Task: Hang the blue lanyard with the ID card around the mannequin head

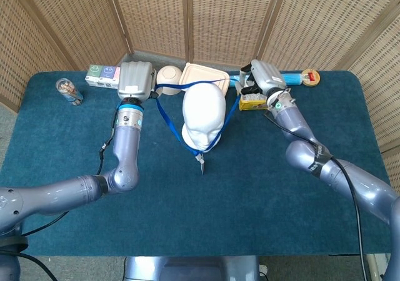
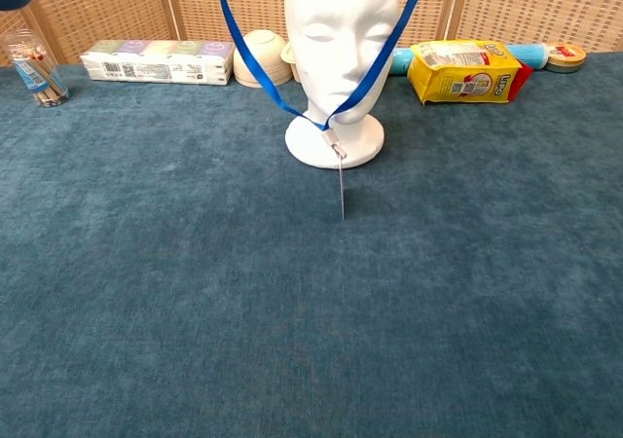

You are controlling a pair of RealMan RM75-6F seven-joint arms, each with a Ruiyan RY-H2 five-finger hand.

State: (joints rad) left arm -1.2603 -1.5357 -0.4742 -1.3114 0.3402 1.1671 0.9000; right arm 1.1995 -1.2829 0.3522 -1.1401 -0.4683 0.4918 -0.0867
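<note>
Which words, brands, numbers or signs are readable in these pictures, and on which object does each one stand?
No text can be read with certainty.
Yellow packet: printing and label, too blurred.
Long box: barcode and small print, too small.
Cup: markings, illegible.
ID card: seen edge-on, nothing readable.
</note>
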